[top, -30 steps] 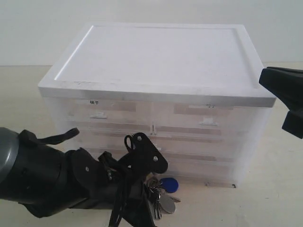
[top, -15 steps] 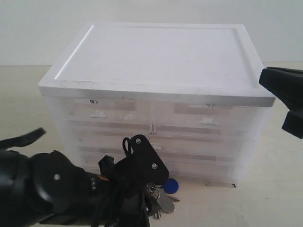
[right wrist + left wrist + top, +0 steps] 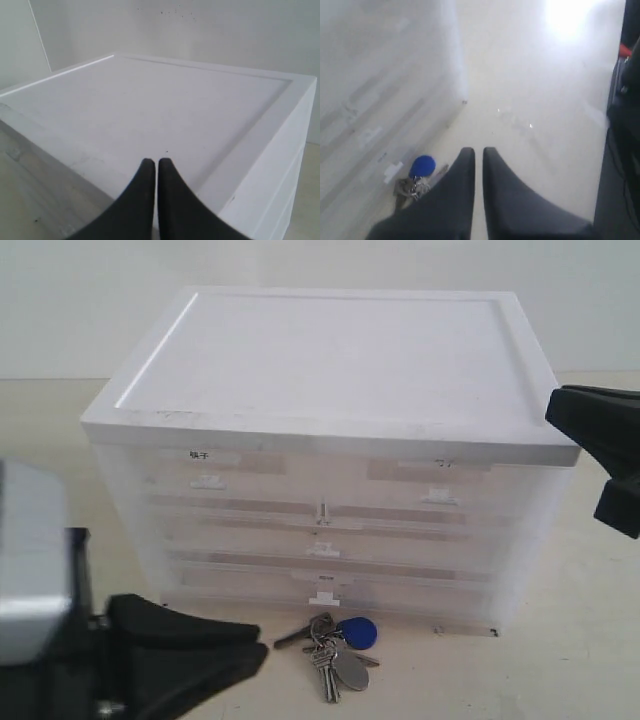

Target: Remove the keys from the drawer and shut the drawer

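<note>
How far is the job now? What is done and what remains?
Done: the keys lie on the table, out of the drawer, whose front looks flush, closed. In hand: nothing; the left gripper beside them is shut and empty. Left: apparently nothing.

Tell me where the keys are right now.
In the exterior view, the keys lie on the table in front of the drawer cabinet, just right of the left gripper.

The keys (image 3: 335,655) are shiny metal; the drawer (image 3: 420,592) seems matt, translucent plastic.
</note>
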Controlling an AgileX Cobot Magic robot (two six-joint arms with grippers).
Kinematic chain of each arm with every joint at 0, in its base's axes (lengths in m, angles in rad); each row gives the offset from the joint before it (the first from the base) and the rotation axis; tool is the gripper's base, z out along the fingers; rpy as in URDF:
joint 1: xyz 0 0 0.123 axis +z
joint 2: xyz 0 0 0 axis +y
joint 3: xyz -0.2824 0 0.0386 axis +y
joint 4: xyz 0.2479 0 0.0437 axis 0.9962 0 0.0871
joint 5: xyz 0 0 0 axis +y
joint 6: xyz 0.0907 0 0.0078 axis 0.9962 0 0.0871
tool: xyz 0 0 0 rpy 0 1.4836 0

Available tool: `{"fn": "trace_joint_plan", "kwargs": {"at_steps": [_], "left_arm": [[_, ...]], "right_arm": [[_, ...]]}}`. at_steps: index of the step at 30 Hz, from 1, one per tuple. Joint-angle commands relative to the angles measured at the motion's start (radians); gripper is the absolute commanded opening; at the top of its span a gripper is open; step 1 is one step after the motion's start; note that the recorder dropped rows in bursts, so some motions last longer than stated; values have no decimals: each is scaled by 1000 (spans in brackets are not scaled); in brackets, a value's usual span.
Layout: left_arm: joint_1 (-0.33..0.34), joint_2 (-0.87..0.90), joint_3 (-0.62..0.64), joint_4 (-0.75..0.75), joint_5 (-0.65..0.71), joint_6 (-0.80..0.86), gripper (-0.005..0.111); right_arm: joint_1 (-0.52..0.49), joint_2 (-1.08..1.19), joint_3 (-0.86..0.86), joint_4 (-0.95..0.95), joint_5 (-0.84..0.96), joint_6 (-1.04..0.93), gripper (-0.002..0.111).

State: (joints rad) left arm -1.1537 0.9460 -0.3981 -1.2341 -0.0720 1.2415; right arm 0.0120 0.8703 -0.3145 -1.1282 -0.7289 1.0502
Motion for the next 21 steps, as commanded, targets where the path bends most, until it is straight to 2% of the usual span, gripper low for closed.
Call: {"fn": "trace_joint_plan", "kwargs": {"at_steps": [1, 9, 14, 17, 21], "left_arm": [[-9, -241, 61, -10, -28, -16, 5], [-9, -553, 176, -10, -24, -82, 5], [-9, -641, 223, -10, -12, -82, 5], [-9, -677, 223, 4, 47, -82, 5], [-9, -716, 225, 13, 53, -82, 5]], "right_arm": [[-3, -30, -4, -8, -8, -2, 0], [-3, -315, 28, -61, 56, 120, 0], [-3, -550, 84, -64, 152, 208, 0], [-3, -696, 113, -85, 195, 262, 0], [-3, -870, 144, -121, 261, 342, 0]]}}
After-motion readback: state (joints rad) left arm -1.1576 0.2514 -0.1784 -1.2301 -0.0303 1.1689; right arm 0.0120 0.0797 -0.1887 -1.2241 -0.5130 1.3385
